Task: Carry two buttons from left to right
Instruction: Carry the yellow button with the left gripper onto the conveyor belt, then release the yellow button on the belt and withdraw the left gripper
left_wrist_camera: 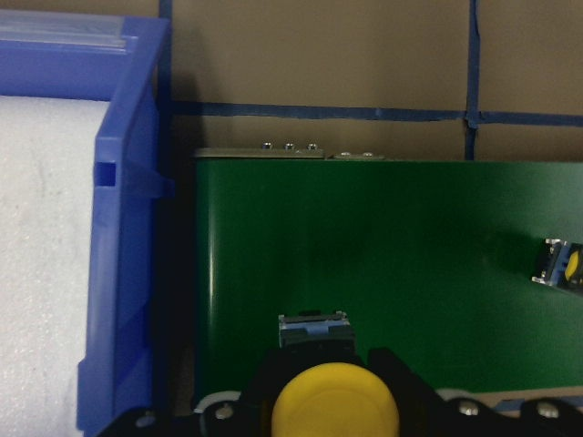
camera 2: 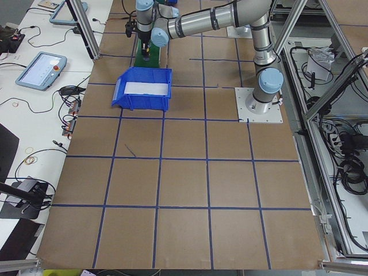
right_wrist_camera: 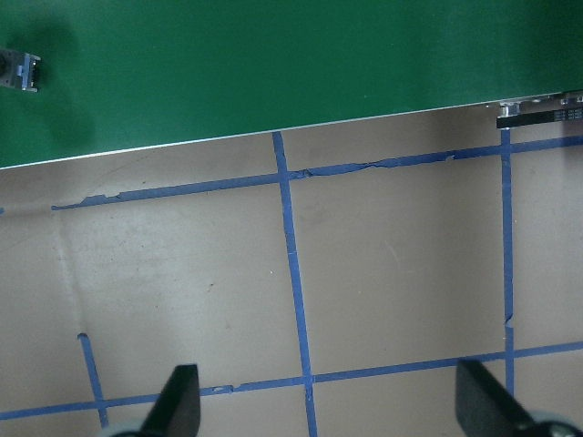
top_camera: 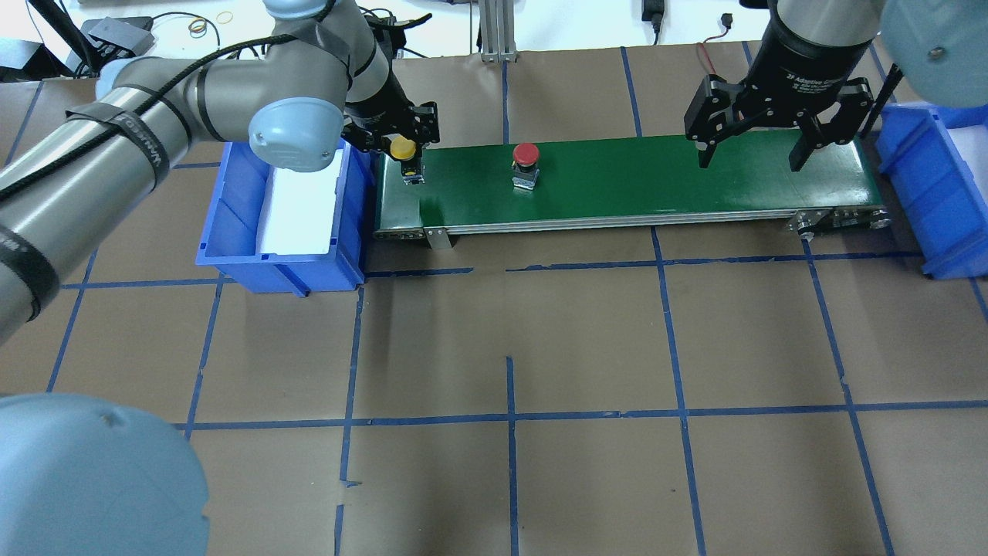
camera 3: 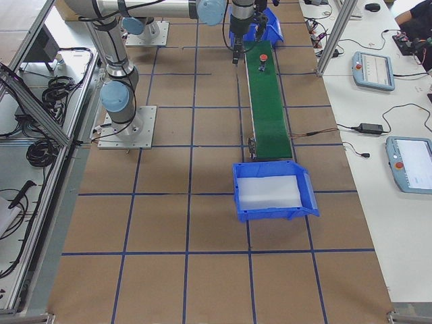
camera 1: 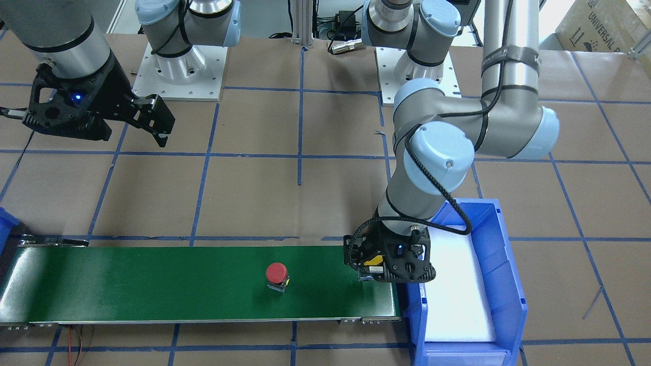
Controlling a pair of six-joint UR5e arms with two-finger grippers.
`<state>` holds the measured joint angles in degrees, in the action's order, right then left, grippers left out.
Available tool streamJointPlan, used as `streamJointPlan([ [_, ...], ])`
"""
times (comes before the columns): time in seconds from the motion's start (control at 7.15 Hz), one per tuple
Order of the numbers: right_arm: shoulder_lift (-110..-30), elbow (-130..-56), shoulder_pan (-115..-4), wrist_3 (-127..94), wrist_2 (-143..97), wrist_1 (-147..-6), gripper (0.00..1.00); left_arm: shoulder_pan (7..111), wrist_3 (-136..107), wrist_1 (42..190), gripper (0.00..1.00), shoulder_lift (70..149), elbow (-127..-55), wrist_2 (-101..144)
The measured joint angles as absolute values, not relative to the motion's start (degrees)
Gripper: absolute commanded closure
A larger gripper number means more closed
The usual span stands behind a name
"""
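My left gripper [top_camera: 407, 161] is shut on the yellow button [left_wrist_camera: 334, 402], holding it upright over the left end of the green conveyor belt [top_camera: 656, 185], right beside the left blue bin [top_camera: 231, 232]. I cannot tell whether its grey base [left_wrist_camera: 314, 330] touches the belt. The red button [top_camera: 526, 158] stands upright and free on the belt, a little to the right of the yellow one; its body also shows in the left wrist view [left_wrist_camera: 565, 266]. My right gripper [top_camera: 750, 158] hangs open and empty above the table in front of the belt.
The left bin holds only a white foam lining. A second blue bin [top_camera: 930, 177] sits just past the belt's right end. Brown paper with blue tape lines [top_camera: 509, 417] covers the table in front of the belt. Cables lie behind it.
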<state>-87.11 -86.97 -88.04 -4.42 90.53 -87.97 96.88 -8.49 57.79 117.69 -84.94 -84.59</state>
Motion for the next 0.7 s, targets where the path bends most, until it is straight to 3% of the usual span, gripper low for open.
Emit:
streamJointPlan([
  [0.14,-87.1,-87.0,-88.0,-4.4,90.5,-87.9,0.0,97.0,-8.5,56.1,0.69,119.2,-85.1,-84.5],
  [0.28,-87.1,-87.0,-88.0,-4.4,90.5,-88.0,0.0,97.0,-8.6,55.3,0.12,119.7,-85.4,-84.3],
  [0.42,-87.1,-87.0,-87.9,-4.4,90.5,-88.0,0.0,97.0,-8.6,55.0,0.03,119.8,-85.5,-83.7],
  [0.7,-87.1,-87.0,-87.9,-4.4,90.5,-87.9,0.0,97.0,-8.4,55.0,0.0,119.4,-85.4,-83.0],
])
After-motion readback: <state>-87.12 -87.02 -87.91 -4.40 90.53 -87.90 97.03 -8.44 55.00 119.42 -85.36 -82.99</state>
